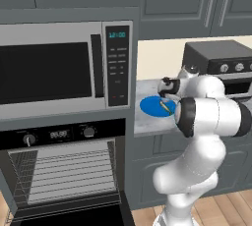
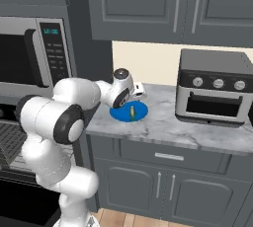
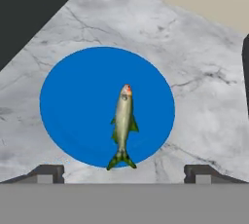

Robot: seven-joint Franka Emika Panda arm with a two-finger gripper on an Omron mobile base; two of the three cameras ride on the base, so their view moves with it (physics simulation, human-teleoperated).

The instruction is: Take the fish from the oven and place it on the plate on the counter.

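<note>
The fish lies on the blue plate, its tail at the plate's near rim. The plate rests on the marbled bench. The claw stands wide apart, touching neither.

Stood open over the plate, both fingertips well apart and clear of the fish, with bare counter all round. Hemmed on one side by the microwave, on the other by the toaster oven, cabinets overhead.
</note>
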